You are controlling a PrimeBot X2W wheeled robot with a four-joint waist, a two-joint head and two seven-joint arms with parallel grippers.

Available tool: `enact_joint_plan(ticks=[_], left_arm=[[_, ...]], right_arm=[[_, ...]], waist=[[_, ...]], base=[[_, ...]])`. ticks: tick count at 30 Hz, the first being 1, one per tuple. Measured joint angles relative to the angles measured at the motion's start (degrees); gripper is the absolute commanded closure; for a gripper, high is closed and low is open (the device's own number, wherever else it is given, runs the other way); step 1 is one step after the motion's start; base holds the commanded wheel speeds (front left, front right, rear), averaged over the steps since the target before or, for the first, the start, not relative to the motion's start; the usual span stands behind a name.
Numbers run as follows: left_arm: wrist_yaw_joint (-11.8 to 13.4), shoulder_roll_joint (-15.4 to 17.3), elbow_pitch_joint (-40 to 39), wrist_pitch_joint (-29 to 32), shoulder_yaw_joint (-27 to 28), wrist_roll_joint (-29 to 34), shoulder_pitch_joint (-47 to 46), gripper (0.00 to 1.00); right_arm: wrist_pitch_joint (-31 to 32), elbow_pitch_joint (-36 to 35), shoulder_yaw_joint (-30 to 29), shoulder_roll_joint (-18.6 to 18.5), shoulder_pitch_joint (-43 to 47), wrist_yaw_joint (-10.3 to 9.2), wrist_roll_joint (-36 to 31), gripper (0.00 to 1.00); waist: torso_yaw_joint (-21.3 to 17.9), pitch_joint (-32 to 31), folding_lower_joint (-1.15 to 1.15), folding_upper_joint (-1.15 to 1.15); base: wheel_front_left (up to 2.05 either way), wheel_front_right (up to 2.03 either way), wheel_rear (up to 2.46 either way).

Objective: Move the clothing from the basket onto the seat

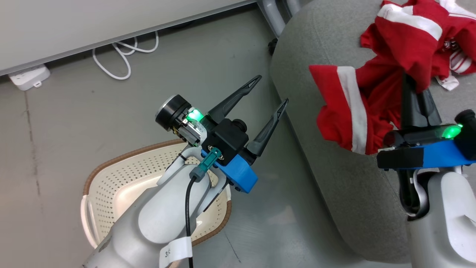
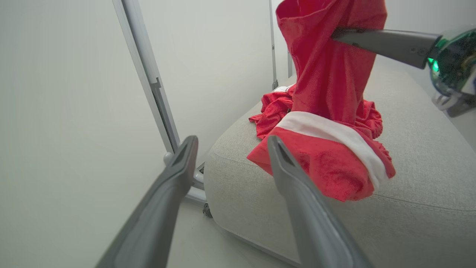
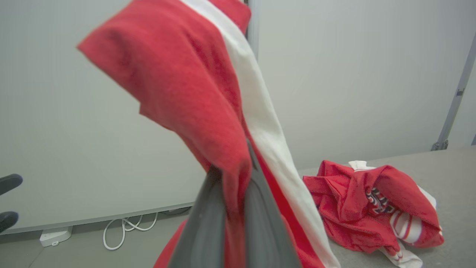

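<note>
**Head view**
- L gripper (image 1: 272, 89): fingers spread wide, nothing btwn them; over the floor (image 1: 74, 119) just past the basket's far rim, tips aimed at the seat's left edge.
- basket (image 1: 111, 178): on floor, left of seat (image 1: 334, 178), apart from it; partly under L forearm.
- R gripper (image 1: 414, 93): fingers pressed together on held garment (image 1: 346, 108), tips buried in cloth, over the seat.
- Held garment axis: runs from the grip down-left; striped end at seat's left edge.
- 2nd garment (image 1: 459, 59): crumpled heap on seat top, further in.
- Misc: white power strip (image 1: 29, 76) & looped cable (image 1: 122, 56) at foot of wall (image 1: 74, 22).

**Left wrist view**
- Held garment: long axis near upright; top pinched by R gripper, white-banded bottom at seat's near edge. Can't tell if it rests there.
- 2nd garment: behind it on seat top.
- L gripper: wide, empty.

**Right wrist view**
- R gripper: narrow, red cloth clamped btwn fingers; cloth flops up past the tips, white stripe running lengthwise.
- 2nd garment: low heap on seat, crest & stripes showing.
</note>
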Motion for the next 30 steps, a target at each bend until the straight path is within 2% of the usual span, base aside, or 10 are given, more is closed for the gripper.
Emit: enact_joint_plan(ticks=[8,14,25,30], left_arm=[[-0.51,0.71,-0.78,1.15,-1.99,0.19,0.23,0.0],[-0.63,1.11,-1.1,1.82,-3.45,0.19,0.76,0.0],[-0.55,1.26,-1.45,1.81,-3.93,-0.16,0.8,0.0],[-0.46,1.23,-1.92,1.74,-3.94,-0.4,0.58,0.0]], right_arm=[[-0.01,-2.12,-5.65,-0.02,3.91,0.0,1.45,1.0],[-0.01,-2.91,-8.05,-0.02,7.04,0.0,1.96,1.0],[-0.01,-3.74,-7.94,-0.02,7.64,0.0,1.62,1.0],[-0.01,-5.27,-7.53,-0.02,3.59,0.0,-0.67,1.0]], waist=[[-5.15,1.71,0.0,0.0],[-7.46,2.77,0.0,0.0],[-7.83,2.78,0.0,0.0],[-7.11,3.26,0.0,0.0]], base=[[0.0,0.0,0.0],[0.0,0.0,0.0],[0.0,0.0,0.0],[0.0,0.0,0.0]])
